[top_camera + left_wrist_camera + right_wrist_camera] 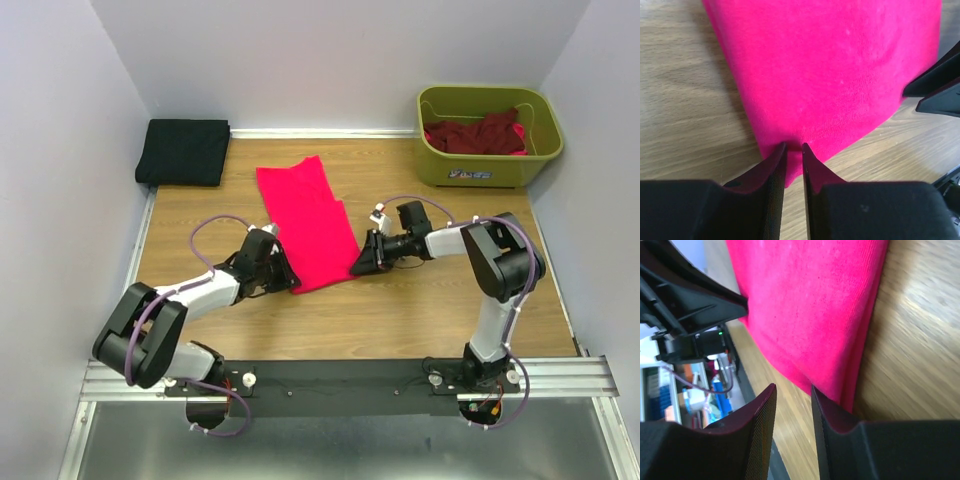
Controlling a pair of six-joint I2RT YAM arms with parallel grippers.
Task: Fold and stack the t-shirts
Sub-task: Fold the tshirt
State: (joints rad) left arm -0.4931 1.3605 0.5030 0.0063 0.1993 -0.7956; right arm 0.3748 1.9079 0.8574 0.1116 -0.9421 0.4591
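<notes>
A bright pink-red t-shirt [305, 220] lies folded into a long strip in the middle of the wooden table. My left gripper [290, 283] is at its near left corner. In the left wrist view its jaws [794, 145] stand nearly closed with the shirt's [830, 70] hem pinched between the tips. My right gripper [357, 266] is at the near right corner. Its jaws [793, 386] stand apart with bare wood between them, and the shirt's corner [815, 315] lies just beside the right finger. A folded black t-shirt [185, 150] lies at the back left. Dark maroon shirts [480, 133] lie heaped in the tub.
An olive-green plastic tub [487, 168] stands at the back right against the wall. White walls close in the table on the left, back and right. The metal rail [350, 375] carrying the arm bases runs along the near edge.
</notes>
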